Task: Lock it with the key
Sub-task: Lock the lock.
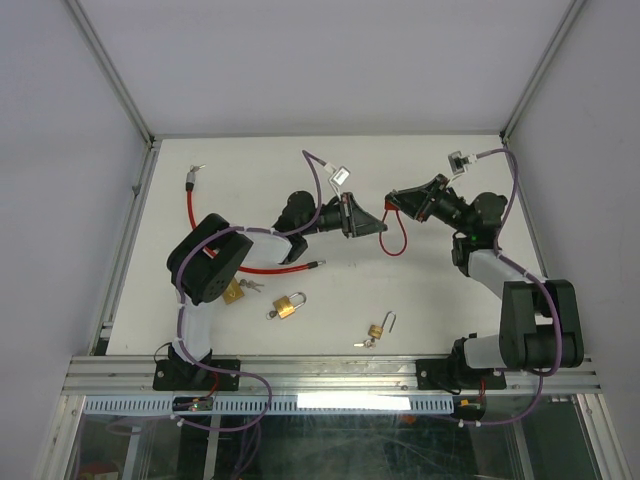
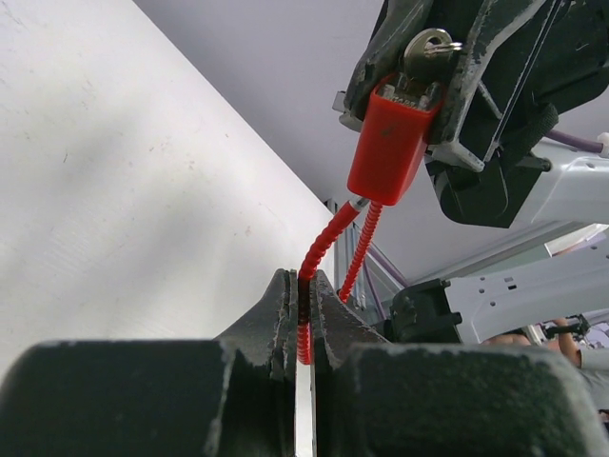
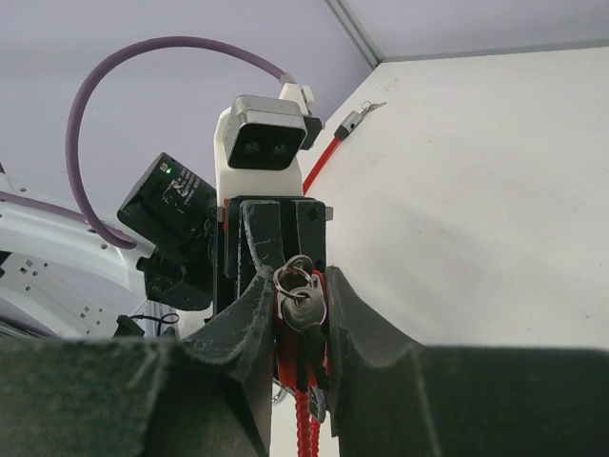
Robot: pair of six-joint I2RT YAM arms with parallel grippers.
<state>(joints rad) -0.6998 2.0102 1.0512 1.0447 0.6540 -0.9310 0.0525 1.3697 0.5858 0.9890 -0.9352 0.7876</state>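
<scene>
Left gripper (image 2: 303,288) is clamped tight on the cable loop (image 2: 328,236) of the red lock (image 2: 388,143), pinching one strand between its fingers. The right gripper (image 2: 419,71) has closed around the top end of that lock's body, and the key (image 2: 425,48) and its ring stick up between those fingers. So the thing we care about isn't on the table (image 1: 250,170) at all. It hangs in the air between the two arms, roughly mid-table in the overhead view, and the key looks already seated in the cylinder. My read is we're at the step of fitting the cable's loose end into the lock body: the lock is braced from both sides and the key is in but not yet turned, as far as I can tell. One end of the loop seems to sit just outside the body, though I can't say for sure whether it's latched. The next move probably calls for one hand to hold the body steady while the other gets onto the key head and twists it, which is awkward because the right fingers are crowding it. Containers: none anywhere, no bins or trays. Just some brass padlocks (image 1: 290,305) and a long red cable (image 1: 285,268) lying loose on the table near the arms.
</scene>
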